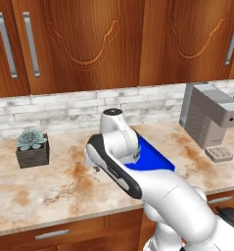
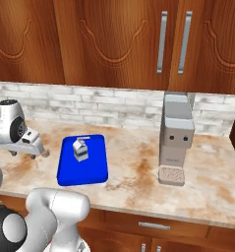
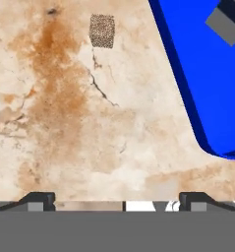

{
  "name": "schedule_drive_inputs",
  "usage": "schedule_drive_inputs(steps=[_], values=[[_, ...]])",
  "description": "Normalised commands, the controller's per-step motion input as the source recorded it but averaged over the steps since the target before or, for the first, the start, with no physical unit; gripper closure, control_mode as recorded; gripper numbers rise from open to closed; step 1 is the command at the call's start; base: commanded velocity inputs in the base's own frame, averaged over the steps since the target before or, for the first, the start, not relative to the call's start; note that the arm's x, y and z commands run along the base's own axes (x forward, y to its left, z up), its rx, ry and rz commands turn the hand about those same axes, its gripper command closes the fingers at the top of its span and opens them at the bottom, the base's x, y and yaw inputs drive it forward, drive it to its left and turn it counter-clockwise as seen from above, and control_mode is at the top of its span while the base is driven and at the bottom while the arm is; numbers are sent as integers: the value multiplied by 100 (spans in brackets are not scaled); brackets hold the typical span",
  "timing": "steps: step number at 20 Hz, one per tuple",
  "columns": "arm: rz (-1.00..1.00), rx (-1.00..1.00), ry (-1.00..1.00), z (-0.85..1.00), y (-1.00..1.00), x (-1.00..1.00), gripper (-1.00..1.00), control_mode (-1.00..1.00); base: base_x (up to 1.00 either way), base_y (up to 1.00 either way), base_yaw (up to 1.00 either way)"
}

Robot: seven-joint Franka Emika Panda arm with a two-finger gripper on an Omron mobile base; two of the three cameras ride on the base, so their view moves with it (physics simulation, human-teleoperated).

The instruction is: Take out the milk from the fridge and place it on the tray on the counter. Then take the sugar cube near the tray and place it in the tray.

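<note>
Sugar cube: tiny tan-brown speckled cube (image 3: 102, 30), lying on bare stone just beside the tray's long edge, apart from it.
Milk: small white gable-top carton with a dark blue band (image 2: 79, 149), upright inside the tray.
Tray: flat bright blue, rounded corners (image 2: 95, 170); its corner (image 3: 207, 98) shows in the hand view.
Worktop: beige marbled stone with rusty brown stains (image 3: 65, 123).
Claw: (image 3: 116, 199) jaws spread wide, both dark tips far apart, holding nothing and touching nothing; it hangs over the stained stone, the sugar cube ahead of it.
Others: potted succulent (image 1: 32, 147), grey coffee machine (image 2: 176, 138).
</note>
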Motion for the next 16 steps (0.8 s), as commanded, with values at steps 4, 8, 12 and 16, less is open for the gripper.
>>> schedule_drive_inputs(steps=[4,8,12,16], values=[[0,-4,0,-47,0,77,-100,-100,0,0,0],[-6,-5,1,-28,18,64,-100,-100,0,0,0],[-10,-6,1,-20,28,42,-100,-100,0,0,0],[-10,-4,6,-23,10,37,-100,-100,0,0,0]])
